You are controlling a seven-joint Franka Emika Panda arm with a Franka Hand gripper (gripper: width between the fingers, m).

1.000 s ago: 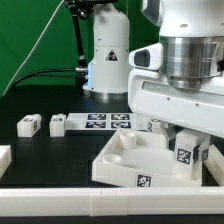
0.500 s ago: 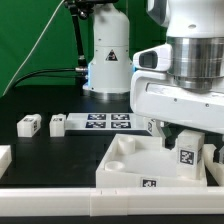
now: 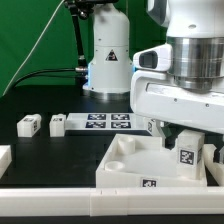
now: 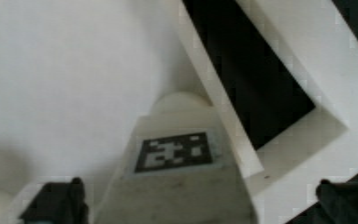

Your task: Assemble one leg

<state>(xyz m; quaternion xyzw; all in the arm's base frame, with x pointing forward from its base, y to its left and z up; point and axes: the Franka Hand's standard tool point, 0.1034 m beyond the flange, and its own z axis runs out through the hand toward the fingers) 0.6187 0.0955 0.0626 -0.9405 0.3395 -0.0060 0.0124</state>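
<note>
Exterior view: the pincer [image 3: 186, 150], shifted slightly sideways since a second ago and now steady, grips the small white plastic marker-faced leg [image 3: 186, 152] above the large white square panel [image 3: 125, 160] on the black bench [image 3: 60, 150], suggesting insertion has begun. Wrist view: the leg [image 4: 176, 150] sits between the fingertips [image 4: 55, 200].
</note>
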